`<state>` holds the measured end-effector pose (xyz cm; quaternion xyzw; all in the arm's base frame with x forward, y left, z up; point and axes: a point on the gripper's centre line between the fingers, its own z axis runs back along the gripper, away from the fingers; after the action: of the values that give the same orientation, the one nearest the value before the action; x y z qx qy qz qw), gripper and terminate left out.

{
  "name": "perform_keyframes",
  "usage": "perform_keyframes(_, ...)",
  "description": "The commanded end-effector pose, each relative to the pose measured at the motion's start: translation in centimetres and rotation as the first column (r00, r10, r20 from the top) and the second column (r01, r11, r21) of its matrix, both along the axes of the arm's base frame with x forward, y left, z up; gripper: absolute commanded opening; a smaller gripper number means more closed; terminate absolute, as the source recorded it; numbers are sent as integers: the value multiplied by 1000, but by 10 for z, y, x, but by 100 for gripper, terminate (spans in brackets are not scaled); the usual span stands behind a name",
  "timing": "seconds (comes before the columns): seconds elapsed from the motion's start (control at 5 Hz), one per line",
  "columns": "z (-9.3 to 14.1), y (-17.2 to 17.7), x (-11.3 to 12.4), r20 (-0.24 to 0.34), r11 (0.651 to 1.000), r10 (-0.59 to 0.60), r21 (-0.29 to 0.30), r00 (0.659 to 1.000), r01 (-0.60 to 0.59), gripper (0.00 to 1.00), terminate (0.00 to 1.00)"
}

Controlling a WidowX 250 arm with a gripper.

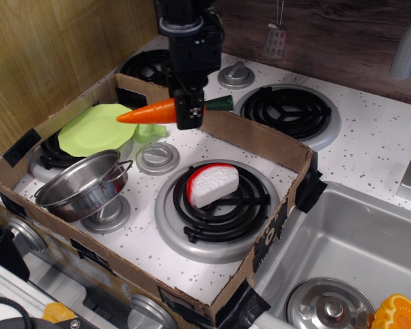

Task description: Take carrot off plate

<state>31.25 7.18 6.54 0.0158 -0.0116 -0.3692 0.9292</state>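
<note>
My gripper (190,110) is shut on the carrot (151,112), a long orange toy with a dark green stem end (220,103). It holds the carrot level in the air, over the back of the cardboard tray, tip pointing left. The lime-green plate (96,127) lies at the tray's left on a burner, with nothing on it. The carrot's tip hangs over the plate's right side.
A cardboard tray (260,137) rings the stove top. Inside it are a steel pot (82,184), a small light-green lumpy toy (147,131), a stove knob (157,157) and a red-and-white toy (211,184) on the front burner. A sink (356,253) lies at right.
</note>
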Motion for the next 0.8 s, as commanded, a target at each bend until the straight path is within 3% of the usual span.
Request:
perform_keyframes(0.0,4,-8,6,94,999,-34,-7,995,35,0,0)
perform_keyframes(0.6,-18,-36,-14,110,996,-44,-77,993,52,0,0)
